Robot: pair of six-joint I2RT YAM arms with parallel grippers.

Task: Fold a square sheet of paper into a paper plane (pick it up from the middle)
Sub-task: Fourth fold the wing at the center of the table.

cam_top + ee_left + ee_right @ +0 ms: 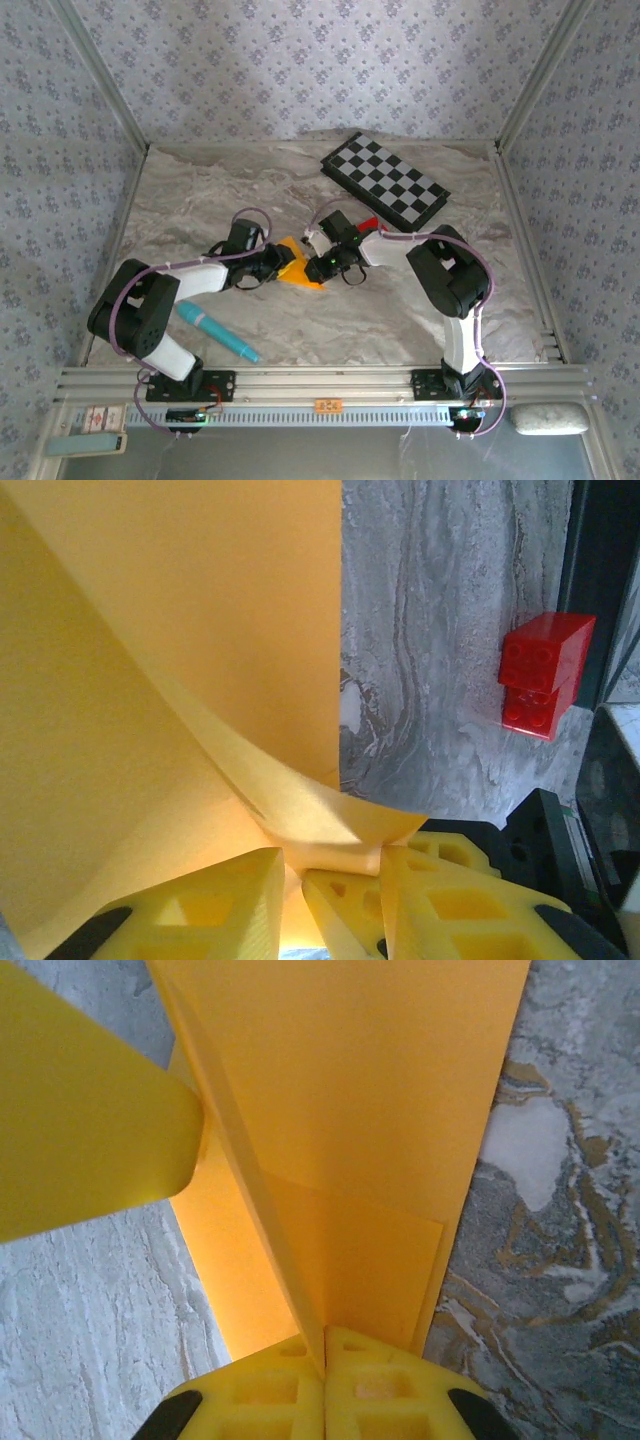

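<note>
The orange-yellow square sheet of paper [300, 268] sits at the table's middle, partly folded, with both grippers meeting over it. In the left wrist view the paper [200, 630] curls upward, and a folded flap runs down between the yellow fingers of my left gripper [290, 865], which stand part open around it. My right gripper [325, 1345] is shut on a raised crease of the paper [370, 1090]. One left finger [90, 1110] presses against that crease from the side. From above, my left gripper [275, 262] and right gripper [330, 263] face each other.
A small red block [367, 224] [540, 675] stands just behind the right gripper. The black-and-white checkerboard [385, 180] lies at the back right. A teal pen [215, 330] rests near the left arm's base. Frame posts and papered walls bound the table.
</note>
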